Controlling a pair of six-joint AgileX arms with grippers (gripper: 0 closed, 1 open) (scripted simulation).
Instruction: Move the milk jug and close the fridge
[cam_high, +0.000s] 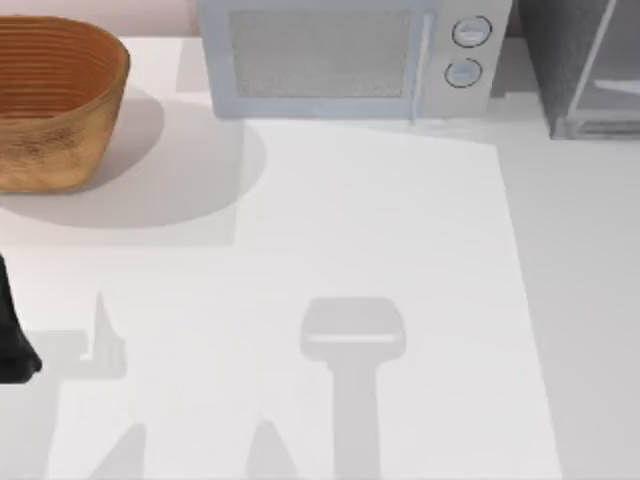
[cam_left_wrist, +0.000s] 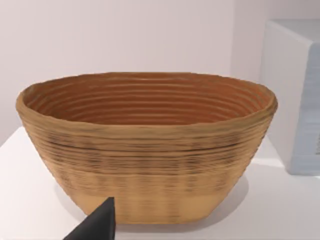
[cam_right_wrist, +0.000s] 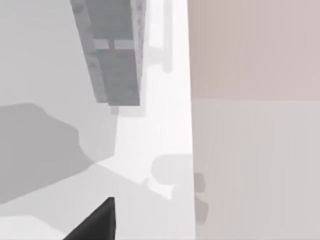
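The milk jug is out of view. The fridge (cam_high: 585, 70), a dark grey cabinet with a pale framed panel slanting across it, stands at the table's far right corner, cut off by the picture's edge. In the right wrist view the fridge (cam_right_wrist: 112, 55) stands well away, with a dark tip of my right gripper (cam_right_wrist: 97, 220) in the foreground above the bare table. A dark part of my left arm (cam_high: 12, 335) sits at the left edge. The left wrist view shows a tip of my left gripper (cam_left_wrist: 97, 222) just before a basket.
A woven brown basket (cam_high: 50, 95), with nothing in it (cam_left_wrist: 145, 100), stands at the far left. A light grey microwave (cam_high: 345, 55) with two round knobs stands at the back middle, between basket and fridge. Arm shadows lie across the white table (cam_high: 400, 220).
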